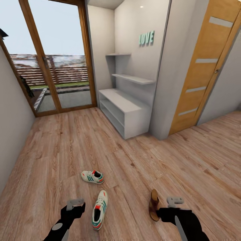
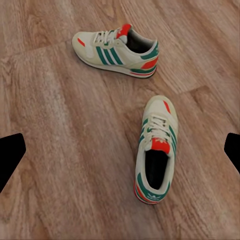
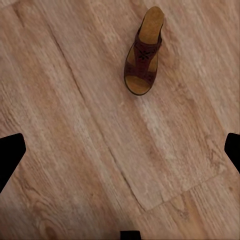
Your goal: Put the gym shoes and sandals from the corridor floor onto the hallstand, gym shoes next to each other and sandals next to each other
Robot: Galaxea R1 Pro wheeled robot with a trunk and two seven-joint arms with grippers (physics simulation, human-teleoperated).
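Two gym shoes (image 1: 96, 194) lie near each other, apart, on the corridor floor (image 1: 134, 167), one sandal (image 1: 154, 205) to their right, with the left hand (image 1: 75, 203) and right hand (image 1: 175, 201) spread open and empty above, the hallstand (image 1: 125, 110) well beyond.

Two gym shoes (image 1: 92, 176) (image 1: 100, 210) lie on the floor (image 1: 187, 160) before me at left, a sandal (image 1: 154, 204) right of them, the hallstand (image 1: 125, 112) well behind
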